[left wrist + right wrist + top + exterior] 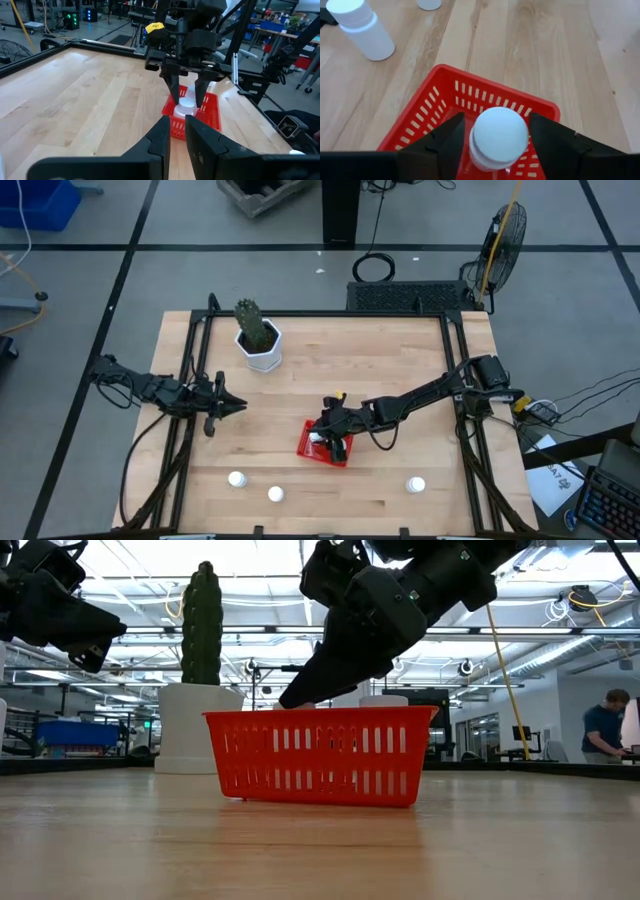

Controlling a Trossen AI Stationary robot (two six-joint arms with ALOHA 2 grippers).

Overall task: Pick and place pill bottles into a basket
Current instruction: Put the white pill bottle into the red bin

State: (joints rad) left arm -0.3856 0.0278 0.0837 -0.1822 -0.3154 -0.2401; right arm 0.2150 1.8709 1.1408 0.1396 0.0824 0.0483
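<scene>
The red mesh basket [310,450] stands on the wooden table near the front middle; it also shows in the low view [320,755]. My right gripper [497,131] is over the basket, opening around a white pill bottle [500,132]. Three more white bottles stand upright on the table near the front edge: one [236,478], a second [275,494] and a third [416,484]. My left gripper [228,403] waits at the table's left side, slightly open and empty, pointing at the basket. My right gripper has the bottle's two opposite sides [472,145] between its two fingers [451,140], just under the round cap. The fingers slant down from the table's right side. The bottle is upright inside the basket's rim [492,90]; whether its base touches the basket floor is hidden.
A white hexagonal pot with a green cactus [261,345] stands at the back left. Black frame rails [192,380] run along the table's left and right sides. A person stands in the room far behind the table [603,730].
</scene>
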